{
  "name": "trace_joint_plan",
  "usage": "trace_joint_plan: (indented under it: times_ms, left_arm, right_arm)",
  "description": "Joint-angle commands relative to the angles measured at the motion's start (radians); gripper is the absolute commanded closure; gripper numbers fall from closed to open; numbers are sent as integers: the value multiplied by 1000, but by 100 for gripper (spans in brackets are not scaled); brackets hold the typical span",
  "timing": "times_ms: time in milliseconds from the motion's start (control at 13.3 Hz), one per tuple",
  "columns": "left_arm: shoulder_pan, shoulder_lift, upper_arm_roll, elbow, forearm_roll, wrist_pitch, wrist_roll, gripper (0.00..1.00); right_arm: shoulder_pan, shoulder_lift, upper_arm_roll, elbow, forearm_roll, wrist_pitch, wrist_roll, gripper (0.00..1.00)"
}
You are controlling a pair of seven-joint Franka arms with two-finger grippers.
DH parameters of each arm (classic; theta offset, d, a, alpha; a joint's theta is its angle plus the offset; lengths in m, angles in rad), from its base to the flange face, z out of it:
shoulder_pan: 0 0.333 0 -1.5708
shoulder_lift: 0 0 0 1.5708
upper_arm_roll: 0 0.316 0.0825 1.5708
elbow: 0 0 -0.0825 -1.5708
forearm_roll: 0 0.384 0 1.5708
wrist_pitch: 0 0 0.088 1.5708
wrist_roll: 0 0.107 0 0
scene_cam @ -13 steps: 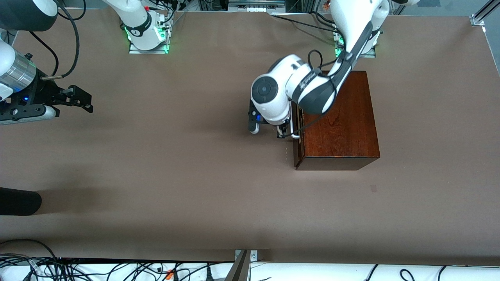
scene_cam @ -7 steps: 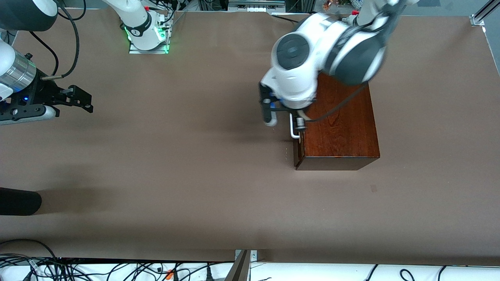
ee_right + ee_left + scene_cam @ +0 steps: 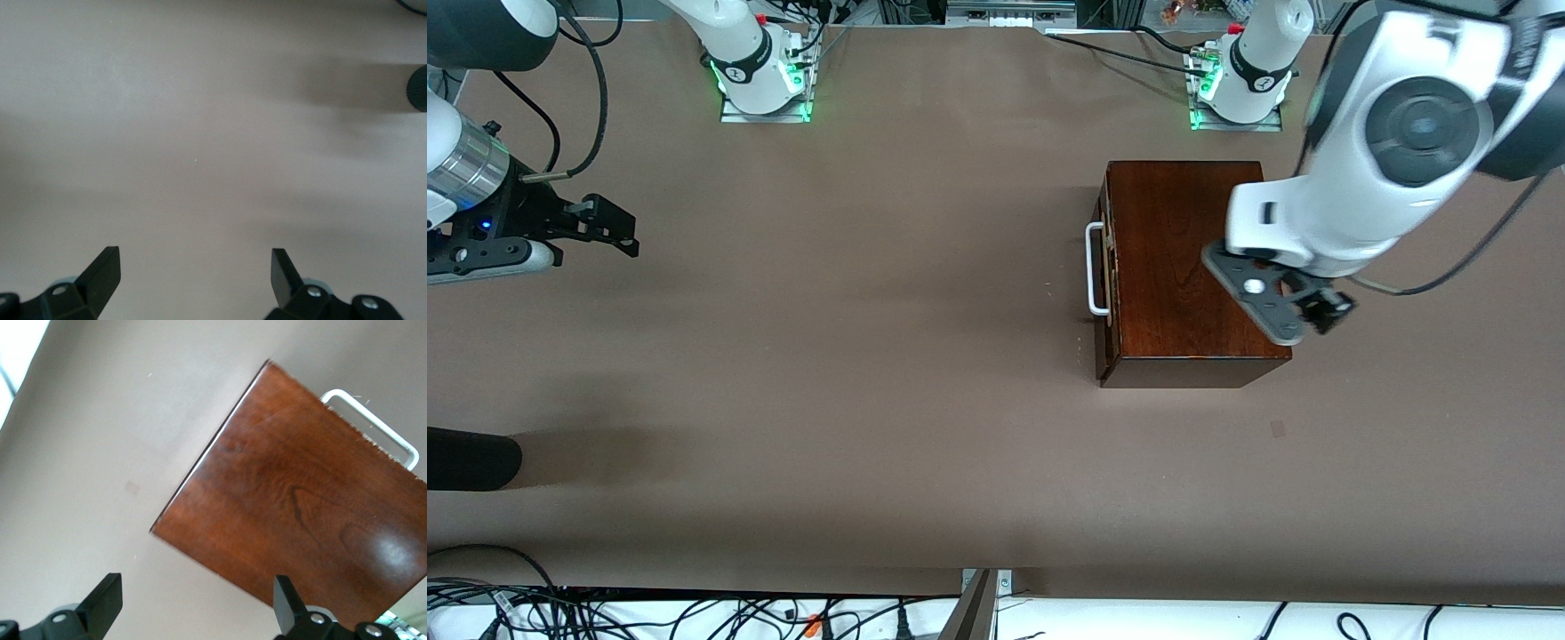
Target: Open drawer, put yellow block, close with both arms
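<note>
The left tool (image 3: 1303, 311) hangs in the air over the box's edge toward the left arm's end of the surface, its fingers (image 3: 103, 603) spread wide with nothing between them. Below it the dark mahogany box (image 3: 1192, 267) sits with its drawer (image 3: 1104, 276) shut flush, the white handle (image 3: 1094, 268) standing off the front that faces the right arm's end, well apart from this tool. The yellow block shows in no view. The front view alone shows the whole box and both tools at once; the left wrist view alone shows the glossy grain of the lid (image 3: 307, 513) from above, one box corner lying between the spread fingers, and the handle (image 3: 370, 427) at the lid's edge away from the tool. The right tool (image 3: 609, 227) waits in the air over bare surface at the right arm's end, its fingers (image 3: 100, 273) likewise spread and holding nothing; its wrist view shows only brown surface (image 3: 200, 133) and a dark rounded object (image 3: 419, 88) at the frame's edge, which the front view shows at its own edge (image 3: 471, 458). Between the two tools the brown surface (image 3: 854, 356) lies open in front of the handle, and open surface also lies around the box toward the front camera.
</note>
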Motion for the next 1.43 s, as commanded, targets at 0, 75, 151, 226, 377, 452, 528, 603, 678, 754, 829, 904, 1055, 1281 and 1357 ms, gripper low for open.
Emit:
trace_joint_plan:
  times_ms: [0, 75, 151, 226, 377, 452, 528, 603, 678, 754, 829, 904, 1055, 1281, 1357]
  left_arm:
    - [-15, -95, 83, -65, -64, 5, -177, 0]
    - [-11, -160, 91, -152, -97, 78, -321, 0]
    - [4, -226, 93, -247, -104, 172, -436, 0]
    - [44, -292, 92, -330, -107, 227, -476, 0]
    - [104, -375, 90, -439, -108, 236, -480, 0]
    - [128, -409, 90, -473, -108, 238, -485, 0]
    - [139, -428, 90, -493, -108, 236, -487, 0]
    - [156, -429, 90, -501, -110, 235, -484, 0]
    - [168, -428, 87, -503, -110, 224, -485, 0]
    - [170, -413, 84, -486, -110, 200, -487, 0]
    - [169, -403, 82, -472, -110, 192, -487, 0]
    - [169, -402, 81, -469, -110, 192, -484, 0]
    - [164, -400, 78, -468, -108, 189, -485, 0]
    - [161, -400, 76, -464, -110, 178, -485, 0]
    - [159, -402, 78, -461, -119, 164, -485, 0]
  right_arm:
    - [-3, 7, 0, 19, 17, -4, 9, 0]
    - [-1, 7, 0, 19, 17, -4, 9, 0]
    - [-1, 7, 0, 19, 17, -4, 9, 0]
    - [-3, 7, 0, 19, 17, -4, 9, 0]
    - [-1, 7, 0, 19, 17, -4, 9, 0]
    - [-1, 7, 0, 19, 17, -4, 9, 0]
    - [-1, 7, 0, 19, 17, -4, 9, 0]
    - [-1, 7, 0, 19, 17, -4, 9, 0]
    - [-1, 7, 0, 19, 15, -4, 9, 0]
    - [-1, 7, 0, 19, 15, -4, 9, 0]
    - [-1, 7, 0, 19, 15, -5, 9, 0]
    - [-1, 7, 0, 19, 15, -5, 7, 0]
    - [-1, 7, 0, 19, 15, -5, 7, 0]
    - [-1, 7, 0, 19, 15, -5, 7, 0]
    - [-1, 7, 0, 19, 15, -5, 7, 0]
